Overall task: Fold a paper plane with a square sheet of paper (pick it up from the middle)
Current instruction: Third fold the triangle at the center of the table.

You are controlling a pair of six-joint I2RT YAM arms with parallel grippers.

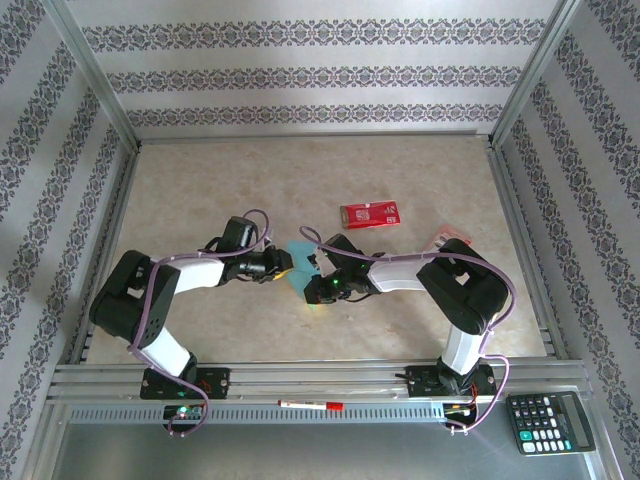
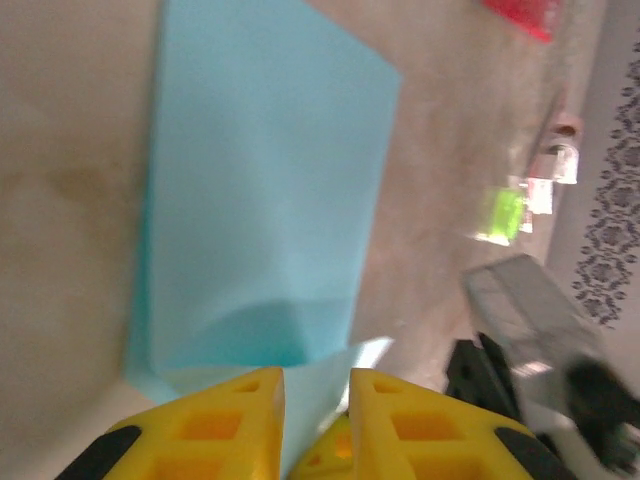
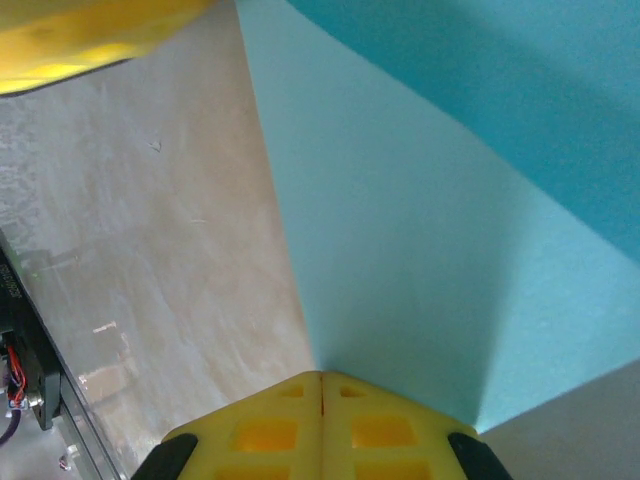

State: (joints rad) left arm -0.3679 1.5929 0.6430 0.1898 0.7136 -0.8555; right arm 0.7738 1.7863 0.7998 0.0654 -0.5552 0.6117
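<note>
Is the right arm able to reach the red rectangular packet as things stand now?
Probably not yet. The table up to the red rectangular packet looks free, but the right end effector is shut on the thin light-blue paper sheet and would drag it along.

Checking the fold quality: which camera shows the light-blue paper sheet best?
Left wrist: most of the light-blue sheet shows, with its edges and a crease. Right wrist gives a close-up of one folded part; top external shows a small distant patch.
</note>
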